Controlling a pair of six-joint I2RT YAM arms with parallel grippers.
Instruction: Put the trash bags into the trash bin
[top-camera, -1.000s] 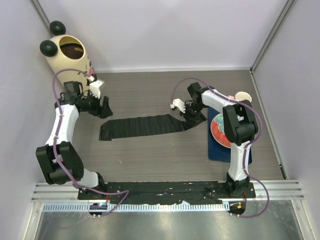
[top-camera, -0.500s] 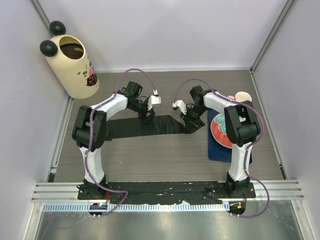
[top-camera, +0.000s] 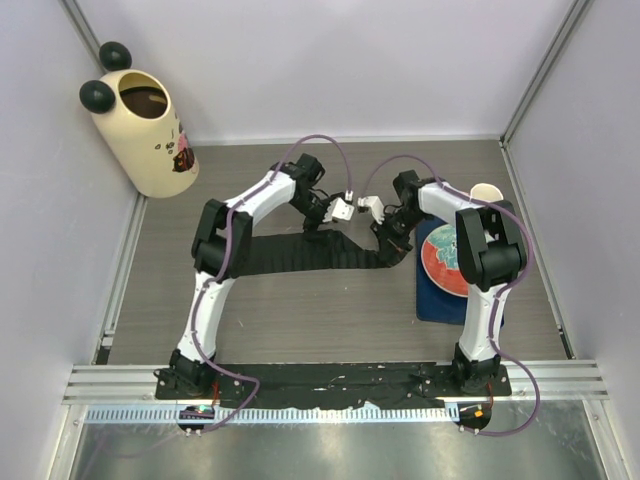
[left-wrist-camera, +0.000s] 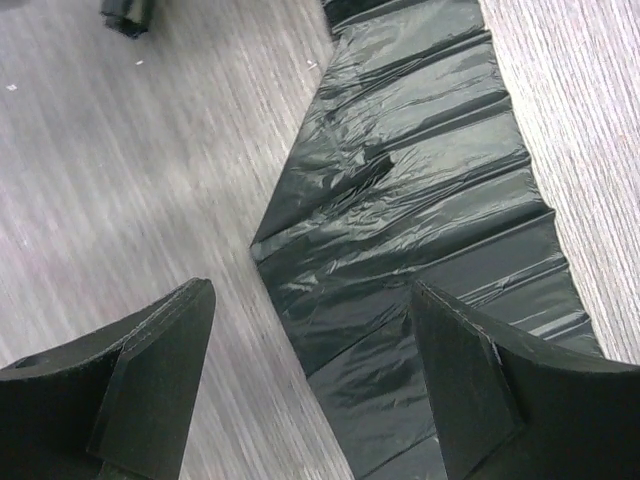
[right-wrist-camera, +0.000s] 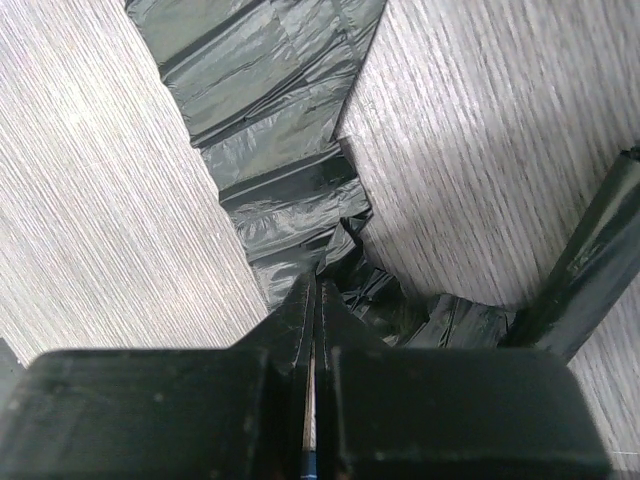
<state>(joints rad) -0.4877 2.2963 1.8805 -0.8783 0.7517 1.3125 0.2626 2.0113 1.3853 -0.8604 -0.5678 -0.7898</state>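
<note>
The black trash bag (top-camera: 300, 253) lies as a long flat strip across the middle of the table. The cream trash bin (top-camera: 150, 140) with black ears stands at the far left corner, well away from both grippers. My left gripper (top-camera: 322, 214) hovers open over the bag's far edge, right of its middle. In the left wrist view the gripper (left-wrist-camera: 310, 385) straddles the bag's edge (left-wrist-camera: 410, 200). My right gripper (top-camera: 386, 236) is at the bag's right end. In the right wrist view the gripper (right-wrist-camera: 315, 285) is shut, with the crumpled bag end (right-wrist-camera: 290, 190) bunched at its tips.
A blue mat (top-camera: 432, 300) with a red plate (top-camera: 445, 262) lies at the right, next to the right gripper. A small paper cup (top-camera: 485, 193) stands behind it. Grey walls close in the table on three sides.
My left arm has swung from beside the bin across to the right, above the bag near the right gripper. The right gripper has shifted slightly right, and the bag's left end moved slightly right.
</note>
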